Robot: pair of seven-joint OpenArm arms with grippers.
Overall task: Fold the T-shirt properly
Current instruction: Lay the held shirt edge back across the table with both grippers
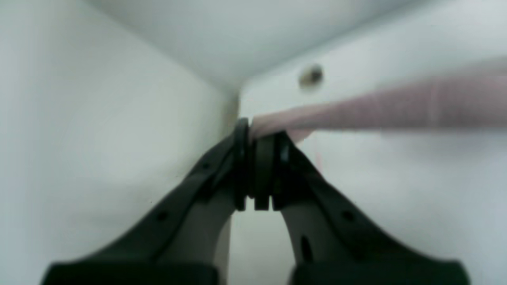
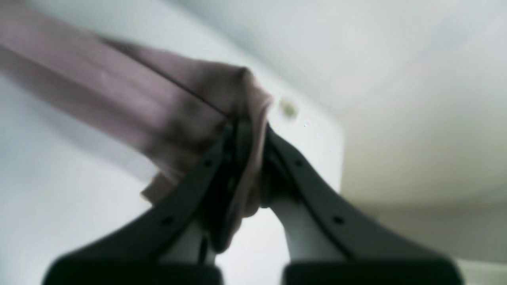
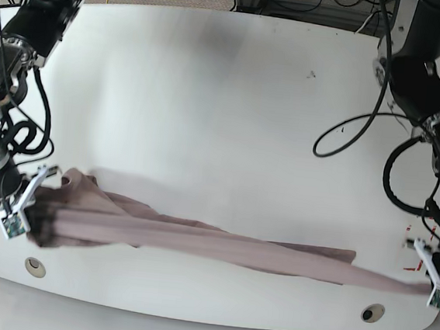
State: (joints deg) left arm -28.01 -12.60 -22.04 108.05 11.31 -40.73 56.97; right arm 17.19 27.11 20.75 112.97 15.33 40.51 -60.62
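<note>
The mauve-brown T-shirt (image 3: 220, 247) hangs stretched in a long band across the near part of the white table (image 3: 210, 102). My left gripper (image 3: 429, 288), at the right in the base view, is shut on one end of it; the left wrist view shows the fingers (image 1: 255, 158) pinching a corner of the T-shirt (image 1: 376, 111). My right gripper (image 3: 31, 221), at the left in the base view, is shut on the other, bunched end; the right wrist view shows the T-shirt (image 2: 158, 103) folded between its fingers (image 2: 241, 158). The collar is not visible.
Two round holes sit near the table's front edge, one at the left (image 3: 35, 267) and one at the right (image 3: 372, 313). A black cable (image 3: 348, 134) loops over the table by the left arm. Red marks (image 3: 413, 248) lie at the table's right edge.
</note>
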